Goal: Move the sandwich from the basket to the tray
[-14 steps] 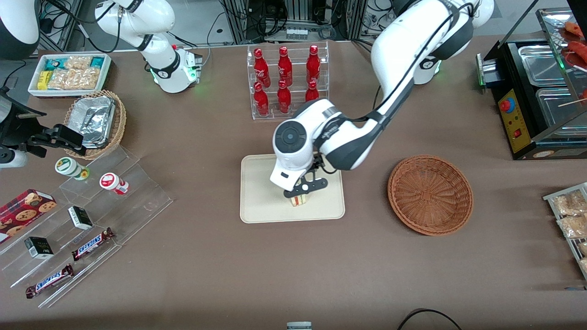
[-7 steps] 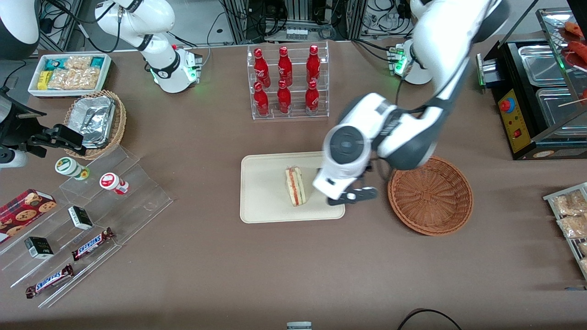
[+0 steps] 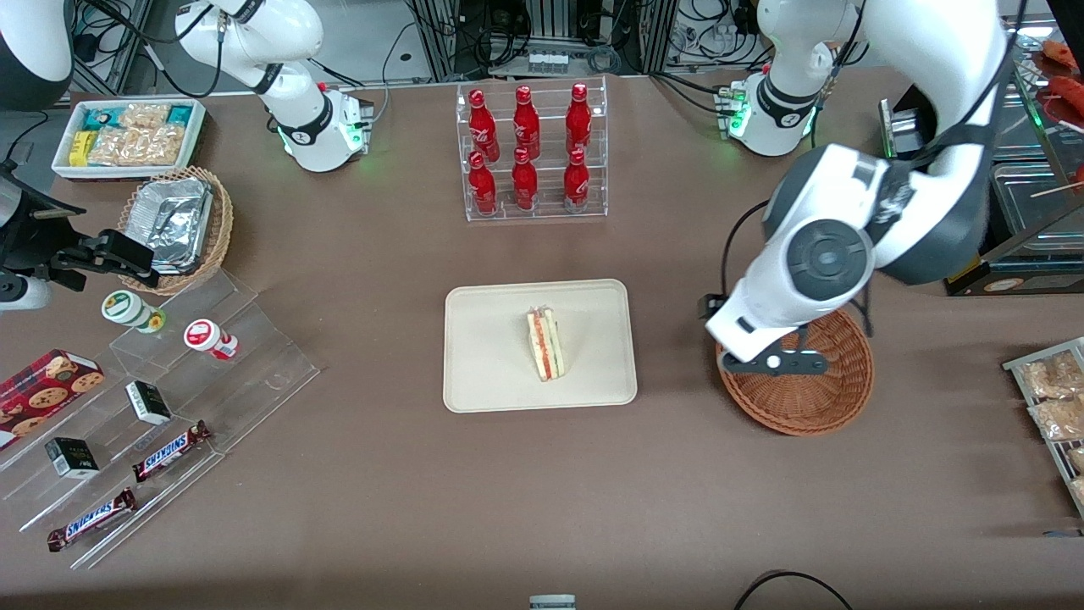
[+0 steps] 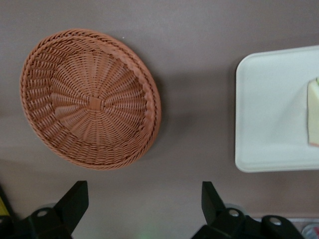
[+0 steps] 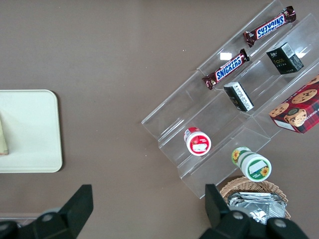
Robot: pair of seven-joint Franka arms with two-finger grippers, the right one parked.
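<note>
Front view first: we see the sandwich (image 3: 546,344) lying on the tray (image 3: 483,373), while our end effector (image 3: 783,363) hangs over the basket (image 3: 813,407). Wrist view: fingers (image 4: 74,201) spread wide (gripping nothing), basket apart from the tray.

The white left arm's end effector (image 3: 775,363) hides part of the round reddish-brown wicker basket (image 3: 817,405). In the left wrist view, the pale triangular sandwich (image 4: 313,112) on the cream rectangular tray (image 4: 269,119) is cut off at the edge.
</note>
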